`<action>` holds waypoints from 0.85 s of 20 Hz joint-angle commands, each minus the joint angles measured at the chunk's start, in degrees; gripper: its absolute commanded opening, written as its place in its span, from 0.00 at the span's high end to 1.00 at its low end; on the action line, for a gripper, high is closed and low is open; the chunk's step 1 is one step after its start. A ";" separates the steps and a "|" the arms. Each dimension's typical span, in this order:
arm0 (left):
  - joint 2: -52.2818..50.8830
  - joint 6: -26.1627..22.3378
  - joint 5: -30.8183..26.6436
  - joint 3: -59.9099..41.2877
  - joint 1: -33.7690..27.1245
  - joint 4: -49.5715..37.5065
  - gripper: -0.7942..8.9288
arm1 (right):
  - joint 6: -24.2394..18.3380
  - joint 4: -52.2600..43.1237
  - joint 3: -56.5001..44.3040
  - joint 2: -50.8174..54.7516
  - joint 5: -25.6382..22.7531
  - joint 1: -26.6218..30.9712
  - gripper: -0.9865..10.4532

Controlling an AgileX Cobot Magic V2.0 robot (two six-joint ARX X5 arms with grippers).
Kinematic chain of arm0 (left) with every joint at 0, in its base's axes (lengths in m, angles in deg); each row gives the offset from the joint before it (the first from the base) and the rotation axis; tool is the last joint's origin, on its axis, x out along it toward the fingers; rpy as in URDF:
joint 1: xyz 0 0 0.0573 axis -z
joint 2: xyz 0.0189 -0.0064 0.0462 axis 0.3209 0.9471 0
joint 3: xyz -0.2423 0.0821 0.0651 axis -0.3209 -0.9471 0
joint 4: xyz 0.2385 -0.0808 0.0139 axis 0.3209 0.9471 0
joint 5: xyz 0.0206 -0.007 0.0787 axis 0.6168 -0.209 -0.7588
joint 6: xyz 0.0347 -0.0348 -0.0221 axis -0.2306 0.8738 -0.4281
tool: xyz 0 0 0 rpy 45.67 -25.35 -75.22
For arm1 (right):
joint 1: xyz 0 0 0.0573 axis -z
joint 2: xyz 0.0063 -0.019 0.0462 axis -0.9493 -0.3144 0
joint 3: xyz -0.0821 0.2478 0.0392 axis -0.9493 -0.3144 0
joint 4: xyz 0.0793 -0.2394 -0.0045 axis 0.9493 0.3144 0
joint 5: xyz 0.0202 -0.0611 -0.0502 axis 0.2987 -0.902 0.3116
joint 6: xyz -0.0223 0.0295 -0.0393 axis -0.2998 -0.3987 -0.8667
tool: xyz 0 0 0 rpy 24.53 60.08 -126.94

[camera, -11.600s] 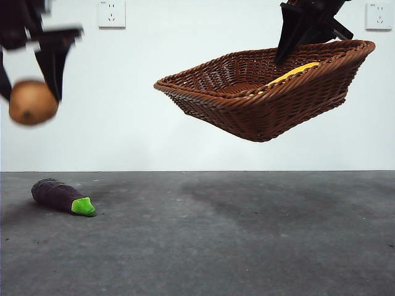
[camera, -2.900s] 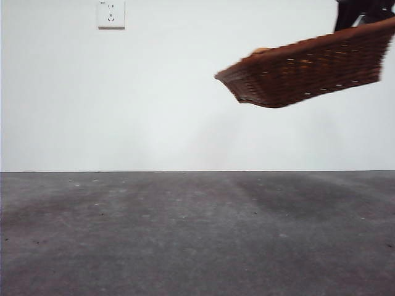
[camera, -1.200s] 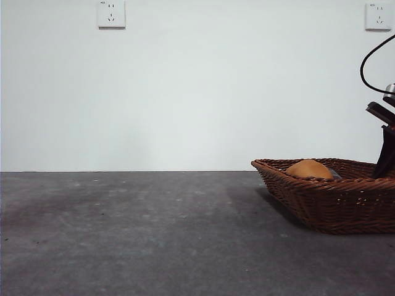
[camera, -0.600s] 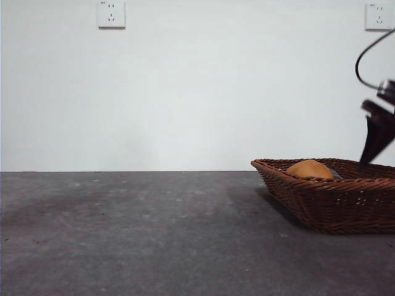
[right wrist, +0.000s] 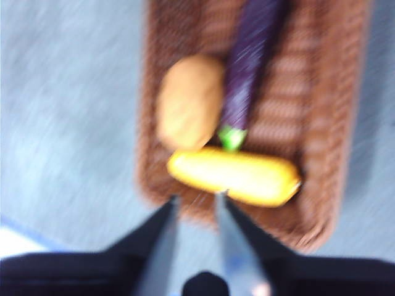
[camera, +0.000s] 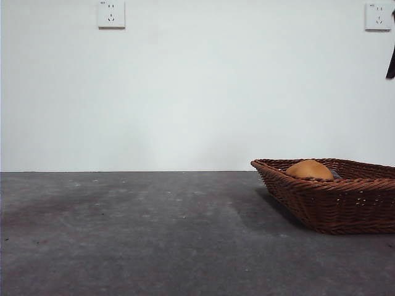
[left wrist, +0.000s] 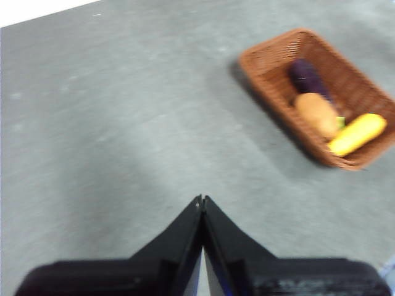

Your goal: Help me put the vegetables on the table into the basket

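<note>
The wicker basket [camera: 333, 203] stands on the grey table [camera: 154, 234] at the right. The tan potato [camera: 310, 169] shows above its rim. In the left wrist view the basket [left wrist: 271, 46] holds the purple eggplant [left wrist: 307, 75], the potato [left wrist: 316, 114] and the yellow corn piece [left wrist: 357, 134]. My left gripper [left wrist: 201, 198] is shut and empty, far from the basket over bare table. My right gripper [right wrist: 196, 198] is open and empty, above the basket [right wrist: 336, 123], over the corn piece [right wrist: 234, 176], the potato [right wrist: 188, 102] and the eggplant [right wrist: 247, 68]. The right wrist view is blurred.
A black arm tip [camera: 391, 65] shows at the right edge, high up. Two wall sockets [camera: 111, 13] sit on the white back wall. The table [left wrist: 123, 123] stretches wide to the left of the basket.
The basket came down from the air onto the table at the right. The black gripper at its right side then let go and rose to the top right corner.
</note>
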 commanded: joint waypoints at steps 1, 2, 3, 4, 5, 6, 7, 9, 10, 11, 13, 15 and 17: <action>0.11 -0.70 3.06 -0.20 -0.13 -0.39 0.93 | -2.56 2.99 -0.11 2.19 0.13 -1.60 0.92; 0.11 -0.70 4.24 -0.20 -0.13 -0.31 0.93 | -3.37 4.50 -0.11 3.23 -0.02 -2.64 0.92; 0.11 -0.68 4.44 -0.20 -0.13 -0.17 0.93 | -3.87 5.40 -0.11 3.93 -0.31 -3.37 0.92; 0.11 -0.70 4.35 -0.20 -0.13 0.13 0.93 | -3.93 5.95 -0.11 4.50 -0.83 -4.04 0.92; 0.11 -0.70 4.37 -0.20 -0.13 0.28 0.93 | -3.93 6.08 -0.11 4.79 -0.94 -4.39 0.92; 0.11 -0.70 4.37 -0.20 -0.13 0.44 0.93 | -3.91 6.21 -0.11 4.98 -0.85 -4.44 0.92; 0.11 -0.70 4.37 -0.20 -0.13 0.55 0.93 | -3.87 6.45 -0.11 4.98 -0.92 -4.44 0.92; 0.11 -0.70 4.37 -0.20 -0.13 0.74 0.93 | -3.93 7.23 -0.11 4.96 -0.96 -4.42 0.92; 0.11 -0.68 4.37 -0.20 -0.13 0.79 0.93 | -3.91 7.28 -0.11 4.96 -0.94 -4.42 0.92; 0.11 -0.70 4.35 -0.20 -0.13 0.76 0.92 | -3.93 7.23 -0.11 4.96 -0.98 -4.42 0.92; 0.11 -0.70 4.35 -0.20 -0.13 0.61 0.92 | -3.91 7.19 -0.11 4.96 -1.22 -4.42 0.91; 0.11 -0.68 4.33 -0.20 -0.13 0.59 0.92 | -3.91 7.04 -0.11 4.96 -1.36 -4.42 0.91; 0.11 -0.68 4.31 -0.20 -0.13 0.59 0.92 | -3.91 5.70 -0.11 4.96 -1.36 -4.42 0.91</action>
